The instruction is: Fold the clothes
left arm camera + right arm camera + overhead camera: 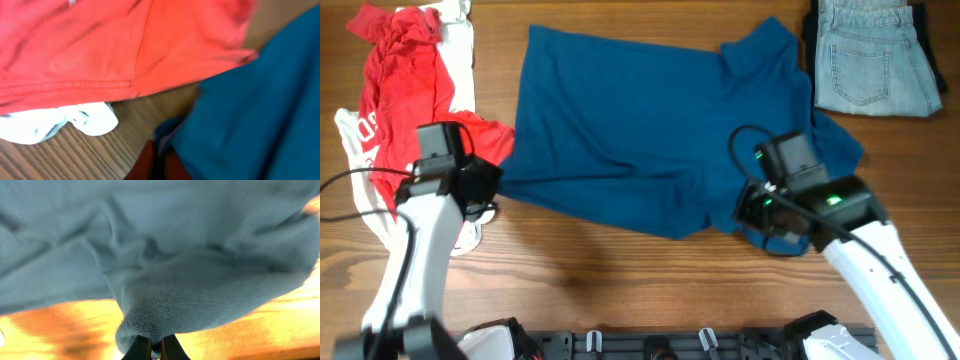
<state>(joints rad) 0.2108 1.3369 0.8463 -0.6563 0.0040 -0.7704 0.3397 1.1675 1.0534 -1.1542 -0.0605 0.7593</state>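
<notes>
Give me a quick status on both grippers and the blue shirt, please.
Left gripper shut on blue shirt, near-left corner. Right gripper shut on its near-right edge. Red shirt crowding the left edge; jeans beyond the far-right sleeve.

Blue shirt (620,130) spread flat — red shirt (405,80) left, jeans (870,60) right.

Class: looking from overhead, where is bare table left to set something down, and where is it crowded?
Free: the wood strip along the table near edge, below the dark blue shirt; also the far gap between the red shirt and the dark blue shirt. Crowded: the left side, and the far right corner around the jeans.
</notes>
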